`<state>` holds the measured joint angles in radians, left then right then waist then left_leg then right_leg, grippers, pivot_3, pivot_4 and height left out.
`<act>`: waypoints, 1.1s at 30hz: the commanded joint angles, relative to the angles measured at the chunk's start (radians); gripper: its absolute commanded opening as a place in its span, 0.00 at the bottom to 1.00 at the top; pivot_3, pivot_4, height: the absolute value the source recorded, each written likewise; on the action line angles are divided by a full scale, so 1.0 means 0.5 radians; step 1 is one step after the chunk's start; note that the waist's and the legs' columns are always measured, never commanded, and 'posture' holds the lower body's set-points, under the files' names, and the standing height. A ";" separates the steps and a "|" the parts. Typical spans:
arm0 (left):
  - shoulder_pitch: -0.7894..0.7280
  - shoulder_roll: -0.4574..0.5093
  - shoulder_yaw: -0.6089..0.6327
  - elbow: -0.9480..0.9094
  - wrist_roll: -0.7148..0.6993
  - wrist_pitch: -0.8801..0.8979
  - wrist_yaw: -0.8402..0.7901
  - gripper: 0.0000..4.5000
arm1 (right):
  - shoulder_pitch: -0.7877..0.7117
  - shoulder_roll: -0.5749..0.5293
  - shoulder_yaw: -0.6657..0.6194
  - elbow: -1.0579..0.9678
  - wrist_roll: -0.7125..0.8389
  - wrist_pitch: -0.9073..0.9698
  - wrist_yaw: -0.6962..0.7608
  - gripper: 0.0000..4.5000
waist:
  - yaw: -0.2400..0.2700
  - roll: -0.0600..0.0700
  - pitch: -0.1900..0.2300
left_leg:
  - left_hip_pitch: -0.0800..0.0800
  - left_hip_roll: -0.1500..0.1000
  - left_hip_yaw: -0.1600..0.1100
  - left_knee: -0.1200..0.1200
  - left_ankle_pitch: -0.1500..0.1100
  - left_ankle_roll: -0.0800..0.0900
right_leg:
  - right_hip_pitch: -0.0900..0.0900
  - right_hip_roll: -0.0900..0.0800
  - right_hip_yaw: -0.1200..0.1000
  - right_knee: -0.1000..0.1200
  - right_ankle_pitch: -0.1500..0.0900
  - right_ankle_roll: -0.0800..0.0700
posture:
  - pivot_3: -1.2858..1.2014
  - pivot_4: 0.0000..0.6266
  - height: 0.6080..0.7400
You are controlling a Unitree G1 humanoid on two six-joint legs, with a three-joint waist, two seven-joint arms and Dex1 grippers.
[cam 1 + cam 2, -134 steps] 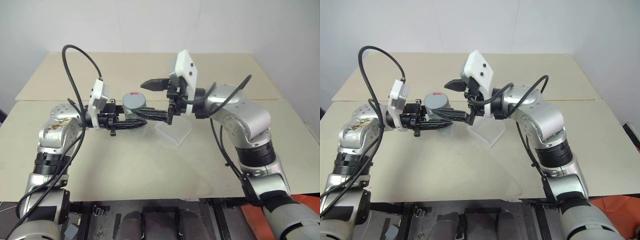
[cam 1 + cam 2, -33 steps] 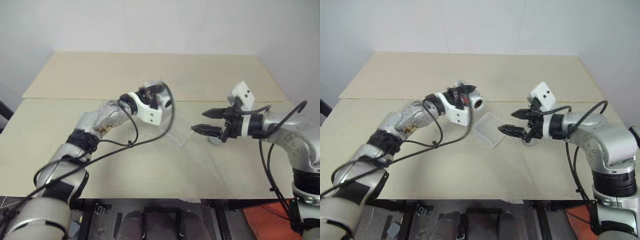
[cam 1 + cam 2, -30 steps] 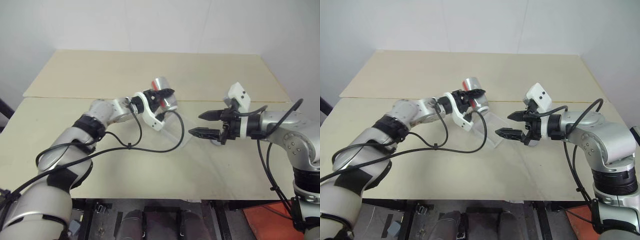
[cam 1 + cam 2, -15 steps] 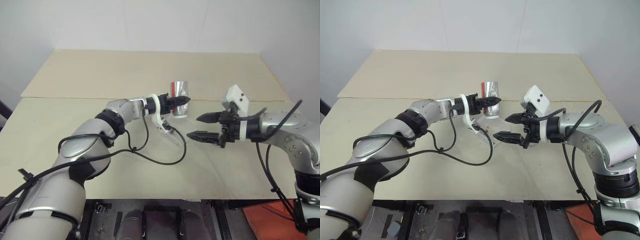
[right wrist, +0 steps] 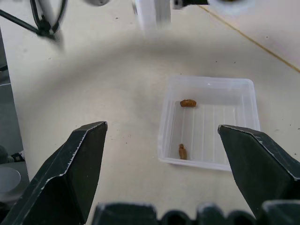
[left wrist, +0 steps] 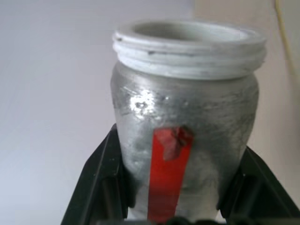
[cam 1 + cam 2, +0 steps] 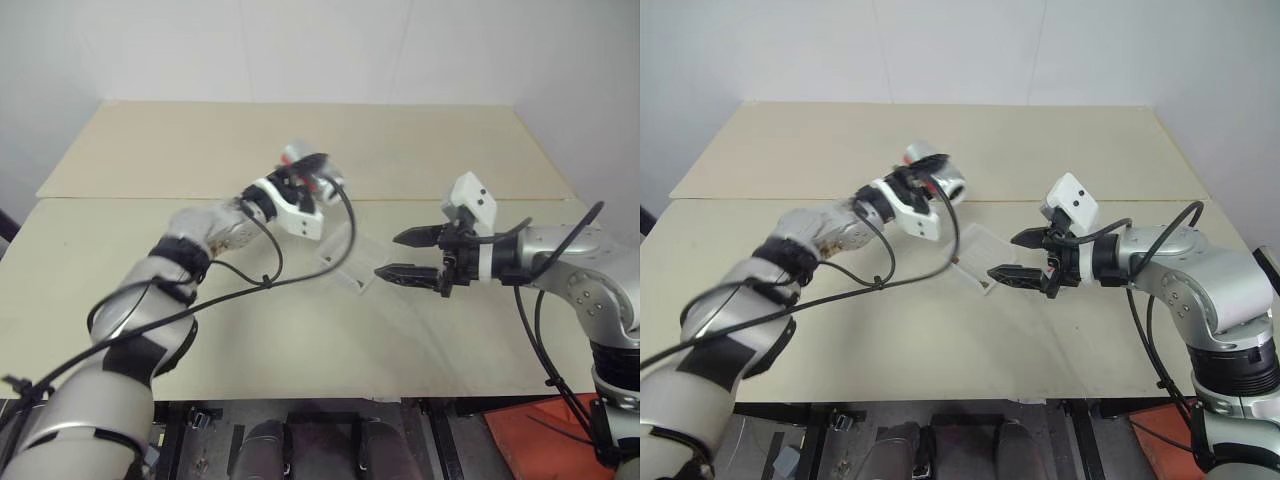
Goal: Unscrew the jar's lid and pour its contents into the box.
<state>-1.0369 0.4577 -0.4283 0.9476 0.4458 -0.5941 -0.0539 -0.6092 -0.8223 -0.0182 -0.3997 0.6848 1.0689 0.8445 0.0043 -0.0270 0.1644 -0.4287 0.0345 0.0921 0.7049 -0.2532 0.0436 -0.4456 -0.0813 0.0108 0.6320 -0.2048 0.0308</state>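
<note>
My left gripper is shut on the jar, a silvery pot with a red strip and a bare white threaded mouth. In the head views the jar is blurred and tilted, held above the table, behind and to the left of the box. The box is a clear shallow tray with two brown pieces of the contents lying in it. My right gripper stands open just right of the box, nothing between its fingers. A pale grey round edge may be the lid; I cannot tell.
The beige table is made of two boards with a seam running across behind the box. A black cable from my left arm loops over the table left of the box. A white wall stands behind.
My left arm swung the jar out over the box, then drew it back to the left, where it is blurred. The right gripper has stayed open but moved down and to the right.
</note>
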 commanded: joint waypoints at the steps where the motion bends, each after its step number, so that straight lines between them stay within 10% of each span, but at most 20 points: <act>1: 0.243 -0.047 0.452 -0.604 -0.931 0.631 -0.778 0.43 | -0.003 -0.020 -0.067 -0.035 0.002 -0.086 0.007 0.98 | 0.001 0.000 0.000 | -0.001 0.000 0.000 0.002 0.001 -0.001 | 0.000 0.000 -0.001 -0.001 0.000 0.000 | 0.52 0.24 1.00; 10: 0.898 0.041 0.975 -1.706 -1.709 1.877 -0.993 0.43 | 0.106 0.109 -0.066 -0.015 -0.138 -0.393 -0.097 0.98 | -0.013 0.000 0.000 | 0.010 -0.002 -0.010 0.010 -0.010 0.016 | 0.017 0.003 0.000 -0.003 0.000 0.002 | 0.52 0.24 1.00; 24: 1.233 -0.124 1.004 -1.744 -1.595 1.767 -0.983 0.43 | 0.165 0.112 -0.066 0.023 -0.202 -0.549 -0.053 0.98 | 0.004 0.001 0.000 | 0.019 -0.004 -0.009 0.011 -0.009 0.015 | 0.022 0.003 0.002 -0.004 0.001 0.000 | 0.52 0.24 1.00; 30: 1.301 -0.095 0.993 -1.755 -1.522 1.718 -1.010 0.95 | 0.158 0.107 -0.063 0.029 -0.211 -0.560 -0.035 1.00 | 0.007 0.001 0.000 | 0.019 -0.003 -0.008 0.011 -0.009 0.015 | 0.022 0.003 0.003 -0.004 0.001 0.000 | 0.52 0.24 1.00; 33: 1.384 -0.013 1.035 -1.861 -1.532 1.738 -1.069 1.00 | 0.155 0.105 -0.061 0.031 -0.222 -0.565 -0.029 1.00 | 0.005 0.001 0.000 | 0.019 -0.003 -0.008 0.011 -0.009 0.015 | 0.022 0.003 0.003 -0.004 0.001 0.000 | 0.52 0.24 1.00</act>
<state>-0.3559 0.4201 0.0598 0.0842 -0.3155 0.2880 -0.5656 -0.5237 -0.7553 -0.0198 -0.3696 0.5736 0.8136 0.8271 0.0067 -0.0267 0.1642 -0.4190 0.0333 0.0879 0.7105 -0.2578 0.0512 -0.4349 -0.0797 0.0122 0.6301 -0.2042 0.0309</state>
